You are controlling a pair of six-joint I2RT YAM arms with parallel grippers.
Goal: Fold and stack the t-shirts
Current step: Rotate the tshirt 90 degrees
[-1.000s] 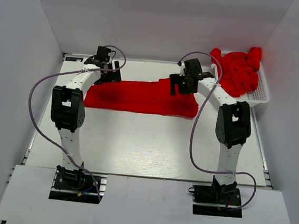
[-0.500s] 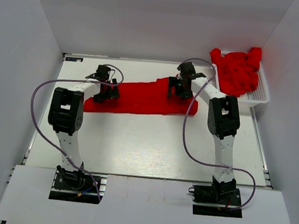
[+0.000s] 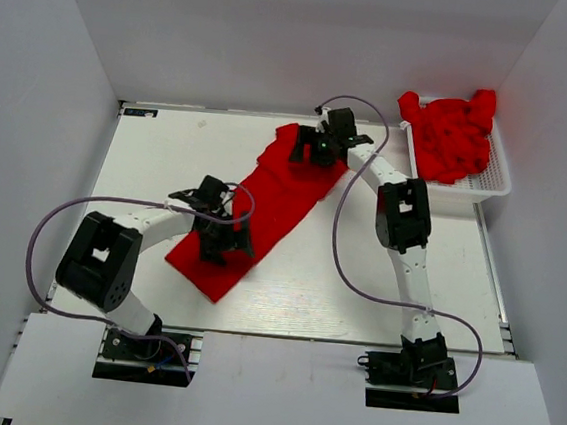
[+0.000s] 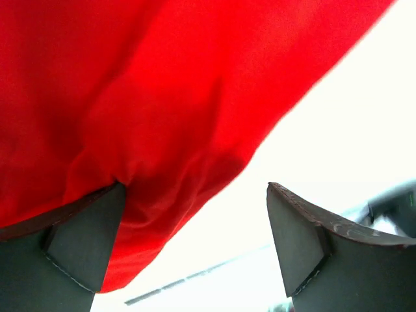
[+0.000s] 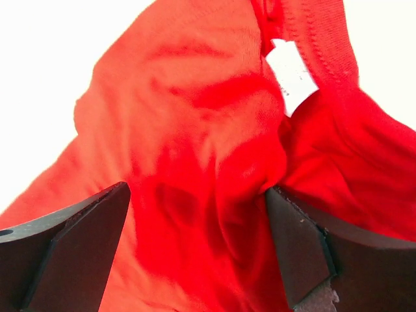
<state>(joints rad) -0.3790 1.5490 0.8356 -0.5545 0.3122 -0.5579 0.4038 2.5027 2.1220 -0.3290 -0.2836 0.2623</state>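
Observation:
One red t-shirt (image 3: pixel 280 192) lies folded into a long strip, running diagonally from the far middle of the table to the near left. My left gripper (image 3: pixel 220 245) is over its near-left end. In the left wrist view the left gripper (image 4: pixel 195 188) is open, and the cloth (image 4: pixel 130 97) lies against one finger (image 4: pixel 84 240). My right gripper (image 3: pixel 310 150) is over the far end. In the right wrist view the right gripper (image 5: pixel 198 188) is open, with bunched cloth (image 5: pixel 182 117) between the fingers and the white neck label (image 5: pixel 291 77) just beyond.
A white slotted basket (image 3: pixel 493 177) stands at the back right, holding a heap of more red t-shirts (image 3: pixel 452 133). White walls close in the table on the left, back and right. Purple cables loop from both arms.
The shirt lay crosswise along the far part of the table; now it lies diagonally. My left gripper swung toward the near side and a little right with its end. My right gripper moved left and farther back.

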